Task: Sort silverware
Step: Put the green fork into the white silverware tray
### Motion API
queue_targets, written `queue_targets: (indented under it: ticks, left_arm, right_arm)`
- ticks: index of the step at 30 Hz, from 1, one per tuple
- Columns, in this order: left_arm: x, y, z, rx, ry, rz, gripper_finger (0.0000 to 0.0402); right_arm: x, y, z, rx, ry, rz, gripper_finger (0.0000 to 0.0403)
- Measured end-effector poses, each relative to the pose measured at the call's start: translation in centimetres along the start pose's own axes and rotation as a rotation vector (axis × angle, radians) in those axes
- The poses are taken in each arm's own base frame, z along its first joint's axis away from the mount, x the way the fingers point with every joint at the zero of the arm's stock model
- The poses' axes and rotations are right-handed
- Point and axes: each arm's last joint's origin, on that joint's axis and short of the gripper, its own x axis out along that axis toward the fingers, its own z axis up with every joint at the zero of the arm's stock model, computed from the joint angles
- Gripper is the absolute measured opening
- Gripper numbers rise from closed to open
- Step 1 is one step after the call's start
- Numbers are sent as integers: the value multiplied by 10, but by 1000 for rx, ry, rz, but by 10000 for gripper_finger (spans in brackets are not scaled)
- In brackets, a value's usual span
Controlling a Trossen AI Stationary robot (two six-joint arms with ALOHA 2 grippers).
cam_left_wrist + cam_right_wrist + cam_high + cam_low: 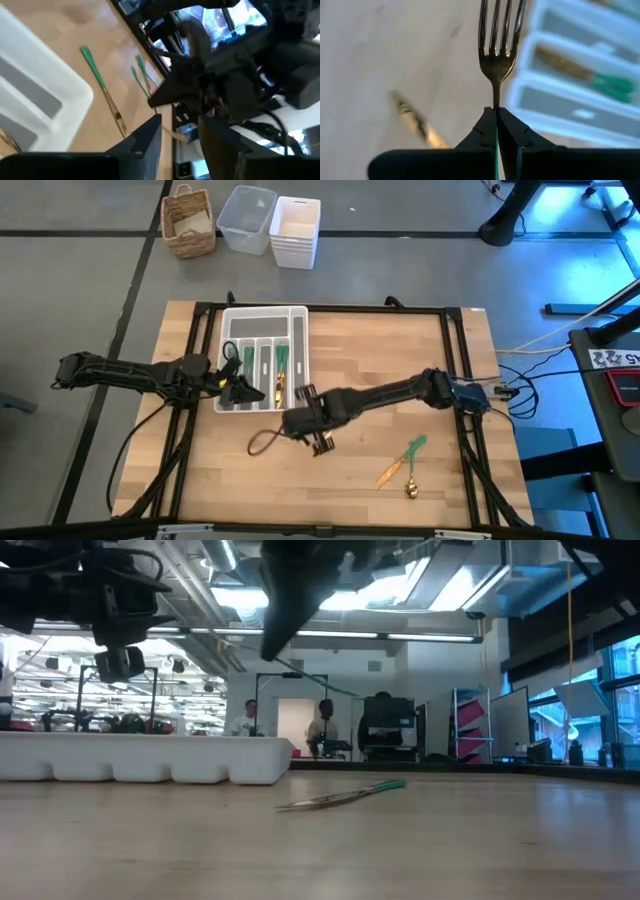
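Wooden tabletop (400,370) below, I see my right gripper (496,131) clenched on a fork (498,45) just short of the white tray (262,320), left gripper (177,132) released beside it; that thin pinch could let it swivel into the wrong slot.

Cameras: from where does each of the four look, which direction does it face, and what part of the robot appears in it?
High: above, facing down; both arms, white tray.
Low: table height, facing the room; arms overhead, tray, one utensil lying.
Left wrist: on the left arm; its fingers, left gripper open, right arm beyond.
Right wrist: on the right arm; right gripper shut on a fork.
Shared: the tray shows in all four views.
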Motion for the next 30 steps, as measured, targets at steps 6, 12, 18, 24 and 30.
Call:
queue_targets:
  ticks: [6,12,18,24,30]
  left_arm:
    - [2,2,-1,-37,21,9,164]
    - [7,7,-3,-63,40,62,189]
    - [11,10,-2,-102,-10,101,189]
    - [12,7,1,-115,-61,82,190]
    - [12,8,3,-115,-109,103,187]
  right_arm:
    - [0,-33,3,-12,-73,-69,2]
    - [4,-60,-1,59,-102,-99,2]
    - [7,-77,-7,130,-94,-102,1]
    - [8,-83,-10,144,-91,-83,1]
    - [8,-82,-9,141,-96,-55,1]
